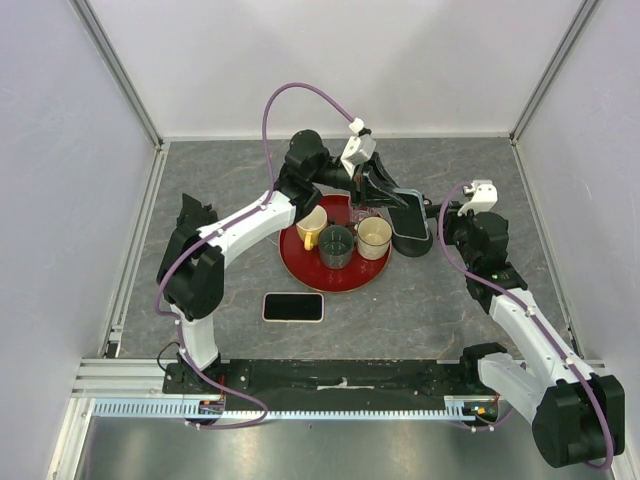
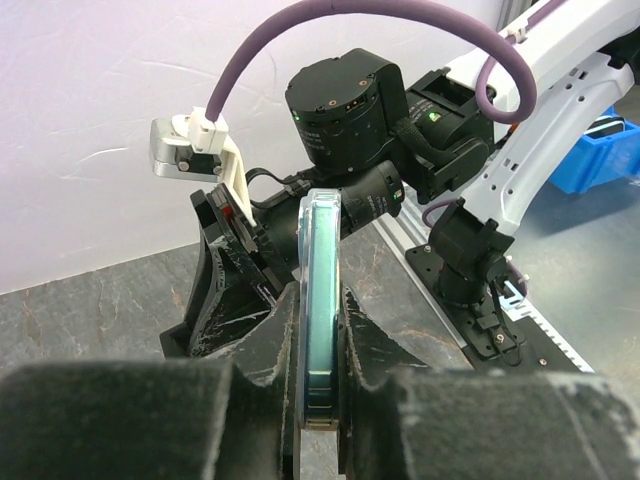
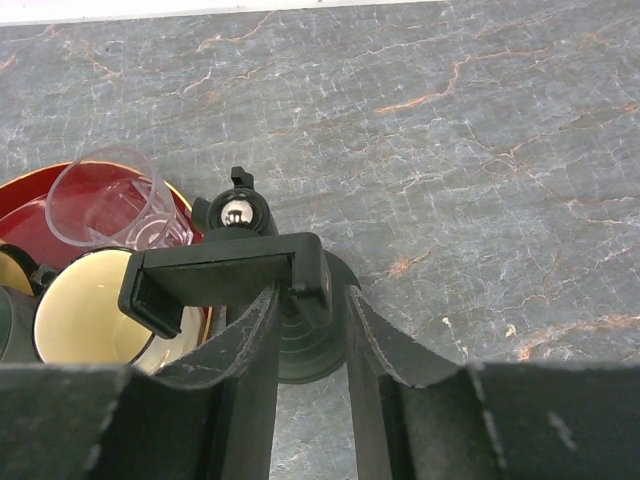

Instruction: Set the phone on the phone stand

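Now, phone (image 2: 322, 240) pinched edge-on in left claw (image 2: 320, 320), right claw (image 3: 311, 300) parted astride stand (image 3: 215, 266)

Two phones (image 1: 293, 307) (image 1: 408, 216), four cups (image 1: 336, 246), one tray (image 1: 296, 270), one phone stand (image 3: 225, 270).

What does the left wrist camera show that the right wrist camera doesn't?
Only left wrist: a thin teal-edged phone, edge-on, clamped in the left end effector, with the right arm behind. Only right wrist: the black clamp-style phone stand between the fingers of the right end effector, a round red tray, a clear plastic cup. Both: the grey marbled stone tabletop.
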Available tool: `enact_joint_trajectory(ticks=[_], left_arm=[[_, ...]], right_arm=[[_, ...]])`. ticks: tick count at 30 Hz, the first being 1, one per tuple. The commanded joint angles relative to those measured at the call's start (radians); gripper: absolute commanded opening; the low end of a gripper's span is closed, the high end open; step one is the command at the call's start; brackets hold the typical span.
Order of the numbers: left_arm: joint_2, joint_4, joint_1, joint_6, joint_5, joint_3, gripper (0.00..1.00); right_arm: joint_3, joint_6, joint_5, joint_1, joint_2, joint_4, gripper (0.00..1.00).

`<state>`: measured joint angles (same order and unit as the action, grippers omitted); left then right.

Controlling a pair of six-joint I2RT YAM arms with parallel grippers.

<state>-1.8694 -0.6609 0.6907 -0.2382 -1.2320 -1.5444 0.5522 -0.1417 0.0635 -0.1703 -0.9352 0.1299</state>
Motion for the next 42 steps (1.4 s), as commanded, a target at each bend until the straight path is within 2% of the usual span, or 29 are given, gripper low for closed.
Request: enact_joint_trajectory(ticks=[1,9,12,16,21,25,26,29,33,36,42], left_arm=[[0.039,-0.060,-0.008,0.005,-0.017,0.000,0.02],[0.001,-0.108,-0.010,-0.030,-0.072,-0.039,0.02],[-0.028,-0.138,-0.010,-0.065,-0.096,-0.066,0.02],[-0.077,-0.206,-0.002,-0.121,-0.142,-0.115,0.02],[-0.201,-0.330,0.026,-0.225,-0.224,-0.245,0.02],[-0.331,-0.576,0.039,-0.436,-0.247,-0.394,0.02],[-0.367,-0.600,0.041,-0.510,-0.253,-0.433,0.02],[-0.471,-0.609,0.049,-0.562,-0.285,-0.577,0.02],[-0.539,-0.527,0.043,-0.514,-0.325,-0.678,0.02],[-0.548,-0.436,0.035,-0.425,-0.342,-0.680,0.02],[-0.597,-0.353,0.029,-0.360,-0.348,-0.755,0.02]], right_arm=[[-0.011,0.008,0.013,-0.001,0.004,0.016,0.37],[-0.031,0.042,-0.019,-0.001,-0.019,0.134,0.30],[-0.020,0.062,-0.030,-0.001,-0.036,0.157,0.22],[-0.011,0.073,-0.047,-0.003,-0.042,0.163,0.00],[-0.018,0.085,-0.105,0.000,-0.039,0.162,0.00],[-0.029,0.087,-0.151,0.003,-0.036,0.160,0.00],[-0.034,0.085,-0.160,0.005,-0.036,0.165,0.00],[-0.037,0.082,-0.189,0.011,-0.034,0.175,0.00],[-0.037,0.076,-0.209,0.034,-0.031,0.180,0.00],[-0.038,0.065,-0.238,0.057,-0.031,0.189,0.00],[-0.041,0.057,-0.320,0.069,-0.039,0.188,0.00]])
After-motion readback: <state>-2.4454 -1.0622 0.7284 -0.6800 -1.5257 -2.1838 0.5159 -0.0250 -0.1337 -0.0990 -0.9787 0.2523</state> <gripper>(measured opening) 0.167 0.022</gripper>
